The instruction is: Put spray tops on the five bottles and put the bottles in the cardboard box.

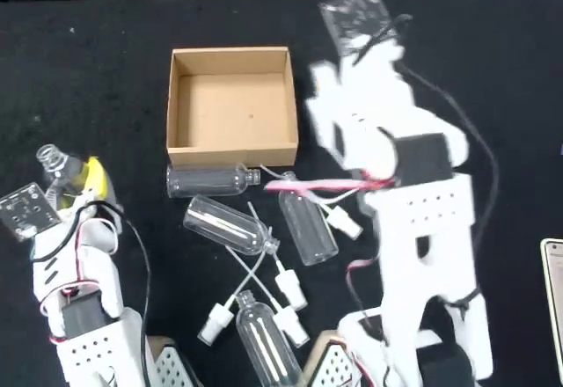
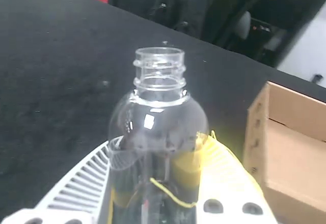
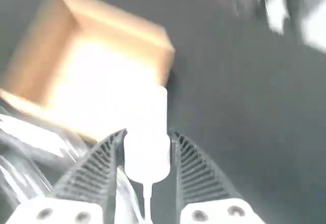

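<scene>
My left gripper (image 2: 162,145), with yellow tape on one finger, is shut on a clear bottle (image 2: 159,117) held upright, its neck open and without a top. In the high view that bottle (image 1: 55,164) is at the table's left side. My right gripper (image 3: 147,138) is shut on a white spray top (image 3: 147,150) with its tube hanging down. It hovers by the right side of the cardboard box (image 1: 233,105). Three bottles (image 1: 207,180) (image 1: 224,224) (image 1: 306,224) lie just in front of the box, and another bottle (image 1: 264,339) lies nearer the arm bases.
Loose white spray tops (image 1: 290,288) (image 1: 215,321) (image 1: 345,222) with thin tubes lie tangled among the lying bottles. The box (image 3: 91,81) is open, with nothing inside it. The right arm's cables hang over the table's middle right. A flat white item (image 1: 554,299) sits at the right edge.
</scene>
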